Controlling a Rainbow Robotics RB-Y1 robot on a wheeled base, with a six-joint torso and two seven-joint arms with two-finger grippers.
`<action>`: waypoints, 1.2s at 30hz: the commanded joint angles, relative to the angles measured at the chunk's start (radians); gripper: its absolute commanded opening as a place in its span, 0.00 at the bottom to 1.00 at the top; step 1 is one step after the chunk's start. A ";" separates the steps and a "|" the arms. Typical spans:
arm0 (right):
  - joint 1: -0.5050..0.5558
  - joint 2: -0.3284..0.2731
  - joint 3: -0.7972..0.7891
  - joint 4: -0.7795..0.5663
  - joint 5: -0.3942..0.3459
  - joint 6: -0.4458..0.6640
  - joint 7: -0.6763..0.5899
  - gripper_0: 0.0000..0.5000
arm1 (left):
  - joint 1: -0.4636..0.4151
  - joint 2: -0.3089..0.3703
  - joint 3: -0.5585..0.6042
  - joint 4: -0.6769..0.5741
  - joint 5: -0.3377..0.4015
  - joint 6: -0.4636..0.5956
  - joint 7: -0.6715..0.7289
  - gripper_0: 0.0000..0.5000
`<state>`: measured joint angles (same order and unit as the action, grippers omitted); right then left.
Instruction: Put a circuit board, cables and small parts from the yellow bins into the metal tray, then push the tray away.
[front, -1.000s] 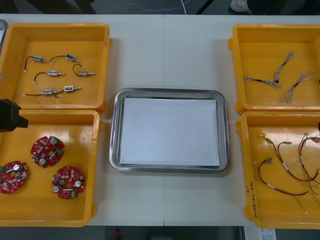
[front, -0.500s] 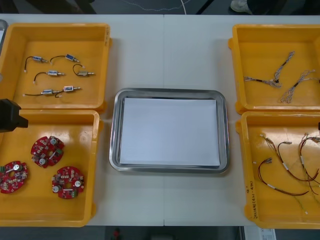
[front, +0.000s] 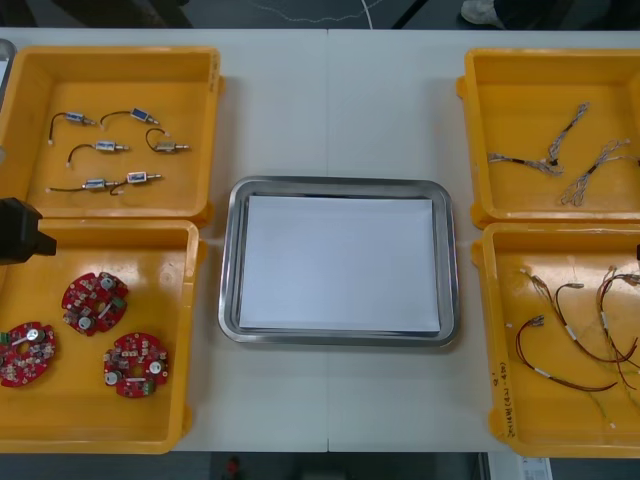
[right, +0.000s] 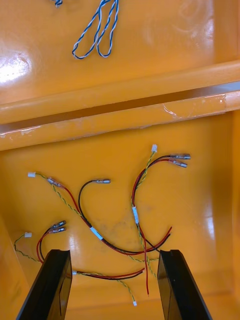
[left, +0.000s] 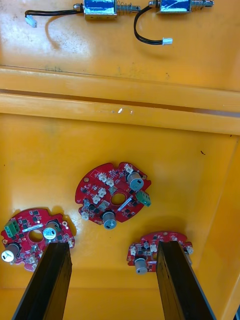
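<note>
Light: bright, even, overhead.
Glare: white patch on bin; tray rim shiny.
Shadows: soft, short.

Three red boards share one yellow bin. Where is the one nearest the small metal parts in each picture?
Front view: the circuit board is the farthest of the three.
Left wrist view: same circuit board, midway beyond the open left gripper.
Right wrist view: the open right gripper hangs over red and yellow cables instead.
Shared landmark: the small metal parts just past it.

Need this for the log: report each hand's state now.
Left hand: open, empty, over the circuit boards.
Right hand: open, empty, over the red and yellow cables.
</note>
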<state>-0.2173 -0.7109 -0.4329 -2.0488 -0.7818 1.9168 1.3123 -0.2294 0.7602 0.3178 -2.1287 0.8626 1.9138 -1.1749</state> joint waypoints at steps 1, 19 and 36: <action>0.010 -0.041 0.011 -0.008 -0.008 0.003 0.001 1.00 | 0.018 0.042 0.027 -0.028 0.007 0.006 0.055 1.00; 0.010 -0.041 0.011 -0.008 -0.008 0.003 0.001 1.00 | 0.018 0.042 0.027 -0.028 0.007 0.006 0.055 1.00; 0.010 -0.041 0.011 -0.008 -0.008 0.003 0.001 1.00 | 0.018 0.042 0.027 -0.028 0.007 0.006 0.055 1.00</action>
<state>-0.2173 -0.7109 -0.4329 -2.0488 -0.7818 1.9168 1.3123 -0.2294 0.7602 0.3178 -2.1287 0.8626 1.9138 -1.1749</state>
